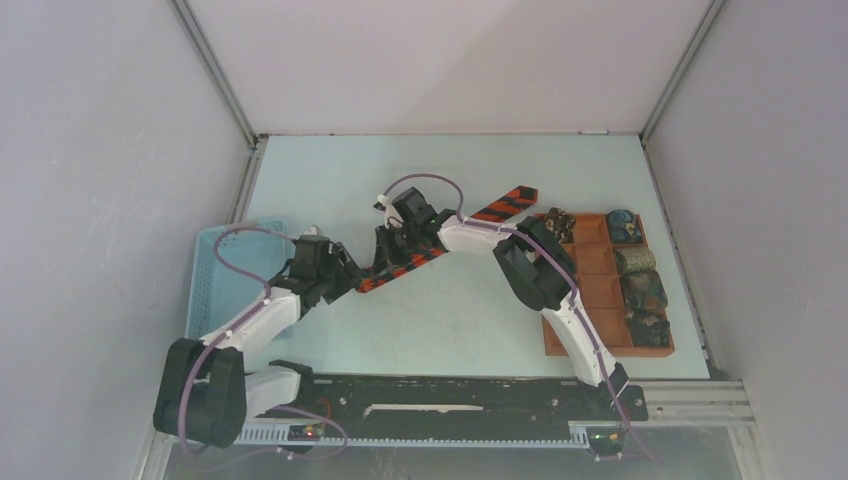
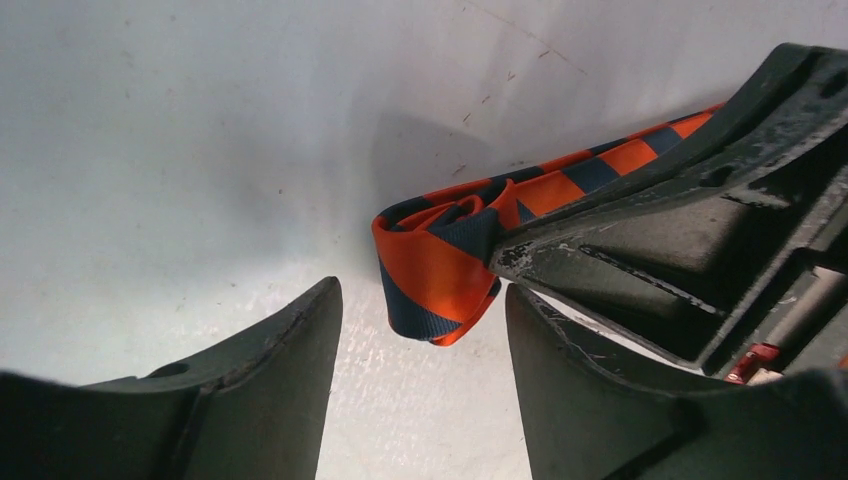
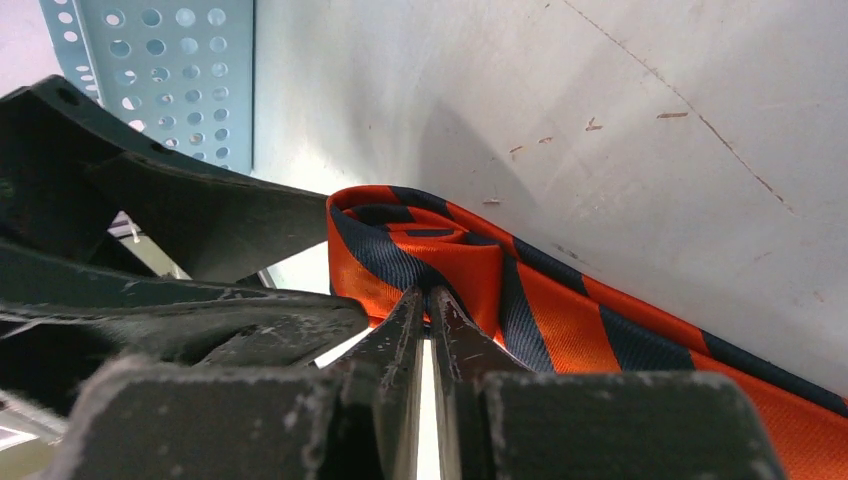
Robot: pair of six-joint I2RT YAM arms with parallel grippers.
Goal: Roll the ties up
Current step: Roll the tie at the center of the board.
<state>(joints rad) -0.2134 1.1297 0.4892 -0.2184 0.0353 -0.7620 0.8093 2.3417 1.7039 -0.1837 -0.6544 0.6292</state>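
Right claw (image 3: 428, 298) pinches folded striped tie (image 3: 560, 320), just ahead of left claw (image 2: 420, 295).

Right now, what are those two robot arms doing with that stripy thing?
They are rolling a long orange-and-dark striped fabric tie. The right gripper is pinched shut on its folded-over end; the open left gripper has a finger either side of that fold. The rest lies flat on the pale table. Other rolled ties sit in a brown compartmented tray.
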